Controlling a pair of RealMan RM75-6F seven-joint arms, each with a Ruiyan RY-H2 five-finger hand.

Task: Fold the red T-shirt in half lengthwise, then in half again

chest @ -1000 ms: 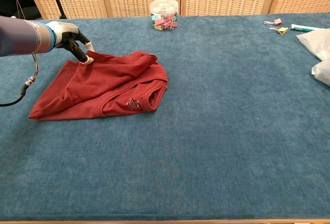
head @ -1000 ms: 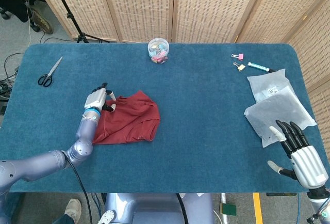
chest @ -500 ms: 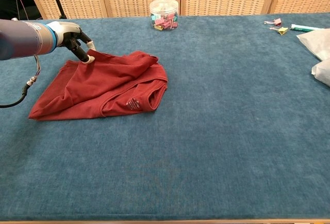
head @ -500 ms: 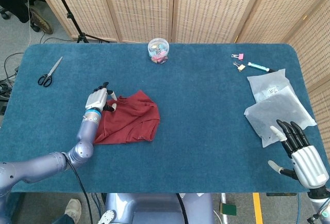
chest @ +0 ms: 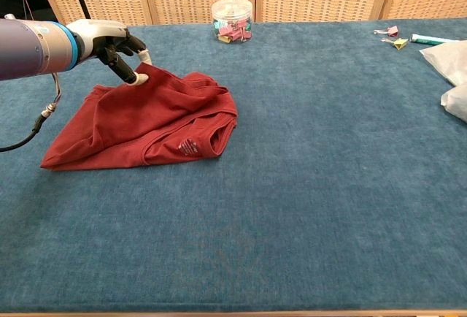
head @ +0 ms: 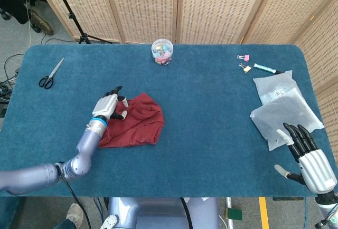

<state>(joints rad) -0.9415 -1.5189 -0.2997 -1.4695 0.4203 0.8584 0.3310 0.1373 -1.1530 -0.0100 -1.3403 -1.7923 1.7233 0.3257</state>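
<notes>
In the lower right of the head view the right hand (head: pixel 310 159) rests near the table's (head: pixel 211 129) front edge, fingers spread and holding nothing, well apart from the work. Left of centre lies the shirt (head: pixel 136 120), already bunched into a rough folded heap, its collar and label showing at the near right in the chest view. At the heap's far left corner the left hand (chest: pixel 117 43) pinches a peak of cloth between thumb and a finger and has it lifted off the table; how much cloth sits in the pinch is hard to tell, since the fingertips hide it. To do this fold well, the hand should carry that corner low across to the opposite edge, keeping the pinch firm so only the top layer travels, and set it down edge to edge, or the heap will drag. Beyond, at the upper edge, stand a clip jar (head: pixel 161 51) and scissors (head: pixel 50 74), clear of the path.
</notes>
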